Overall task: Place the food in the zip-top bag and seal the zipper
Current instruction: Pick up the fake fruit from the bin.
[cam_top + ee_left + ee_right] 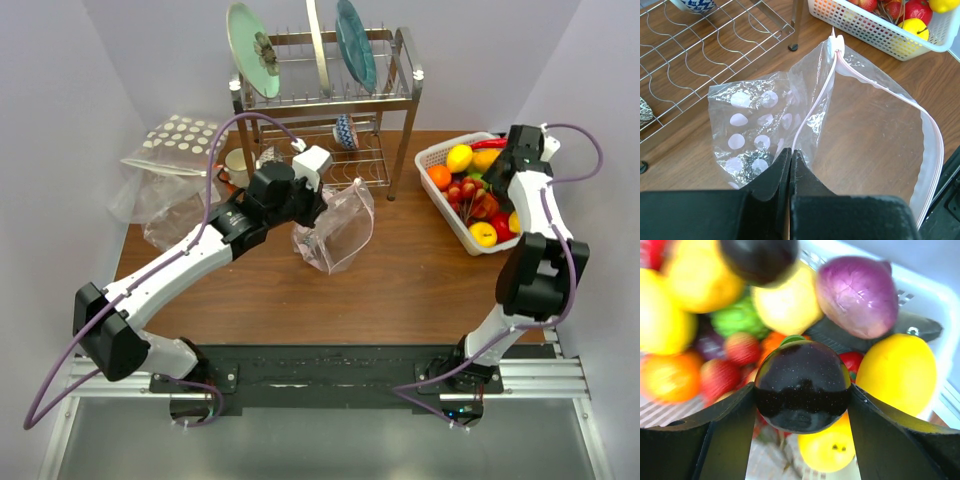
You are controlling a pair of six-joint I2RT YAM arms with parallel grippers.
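Note:
The zip-top bag (340, 230) stands open in the middle of the table, its mouth facing right. My left gripper (308, 205) is shut on the bag's rim (865, 125), and the pink zipper (812, 107) runs from its slider down to the pinched fingertips (790, 152). The food lies piled in a white basket (432, 158) at the right. My right gripper (497, 170) reaches into that basket. In the right wrist view a glossy dark purple fruit (802, 387) sits between both pads, touching each. Around it lie a purple onion (857, 295) and a yellow lemon (900, 372).
A metal dish rack (320, 90) with plates stands at the back, its lower shelf (700, 50) close behind the bag. A polka-dot crinkly bag (180, 140) and a cup (238, 160) lie at the back left. The basket wall (875, 32) is just beyond the bag's slider.

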